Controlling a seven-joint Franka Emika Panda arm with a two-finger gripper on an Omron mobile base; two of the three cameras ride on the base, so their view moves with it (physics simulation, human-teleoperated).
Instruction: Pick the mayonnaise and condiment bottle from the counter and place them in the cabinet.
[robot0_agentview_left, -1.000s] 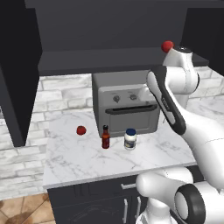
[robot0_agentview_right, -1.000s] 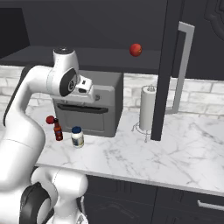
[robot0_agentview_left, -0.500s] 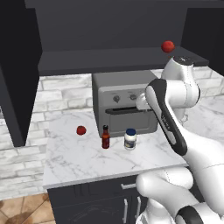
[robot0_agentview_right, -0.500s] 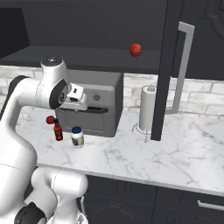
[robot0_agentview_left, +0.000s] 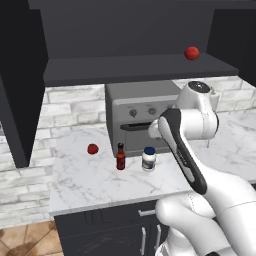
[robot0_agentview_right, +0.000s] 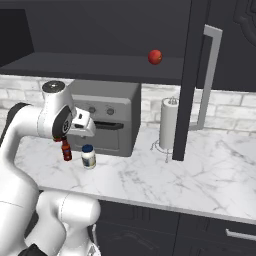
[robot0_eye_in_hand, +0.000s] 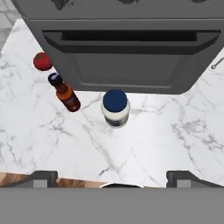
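Both items wait untouched on the counter (robot0_agentview_left: 90, 182); my gripper (robot0_eye_in_hand: 111, 178), fingers spread and empty, has swung down above the mayonnaise (robot0_eye_in_hand: 115, 108), condiment bottle (robot0_eye_in_hand: 64, 93) just beside.

Mayonnaise (robot0_agentview_left: 148, 158) and condiment bottle (robot0_agentview_left: 120, 157) upright on counter (robot0_agentview_left: 95, 180), near toaster oven (robot0_agentview_left: 140, 114); tomato (robot0_agentview_left: 92, 148) left.
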